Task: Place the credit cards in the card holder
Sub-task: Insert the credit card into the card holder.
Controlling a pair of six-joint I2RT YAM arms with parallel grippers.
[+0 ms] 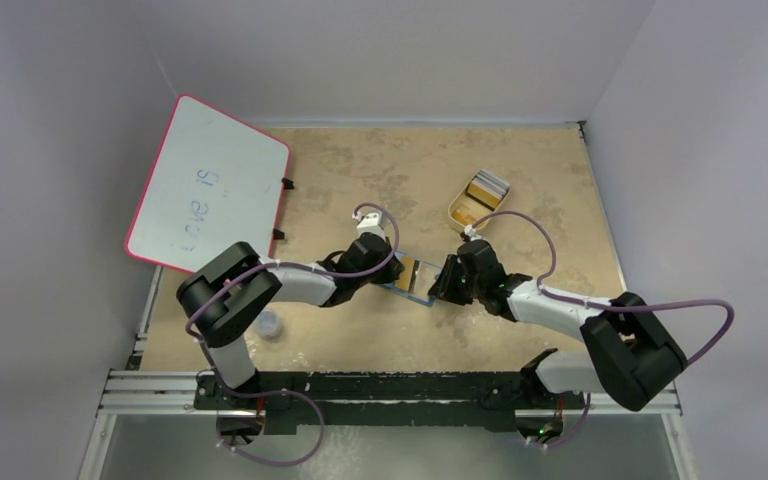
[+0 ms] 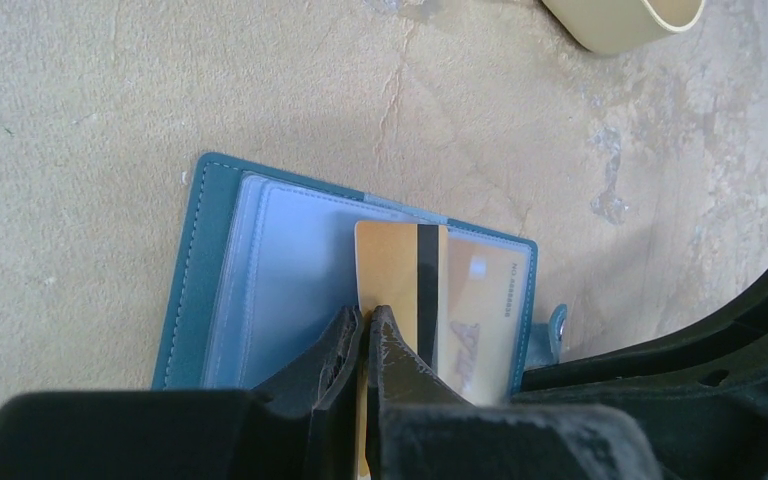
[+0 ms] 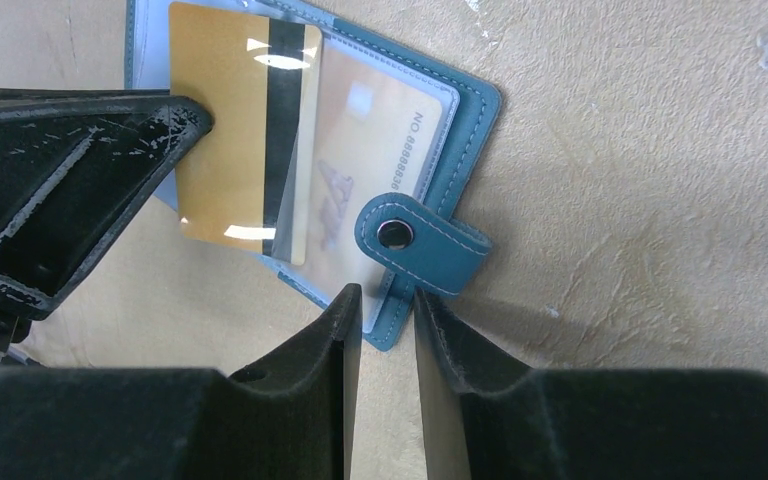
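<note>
The blue card holder (image 2: 198, 285) lies open on the surface (image 2: 110, 90) between both claws. The left claw (image 2: 365, 318) is clamped on an orange-yellow credit card (image 2: 390, 262), whose far end lies over a clear pocket. The right claw (image 3: 385, 300) seems to pinch the holder's edge beside its snap tab (image 3: 430, 250). More cards (image 1: 487, 187) sit in a beige tray (image 1: 457, 212) well apart.

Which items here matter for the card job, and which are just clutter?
Job: card in left hand; holder, edge pinched by right hand; spare cards in tray.
Clutter: whiteboard; small round thing.
</note>
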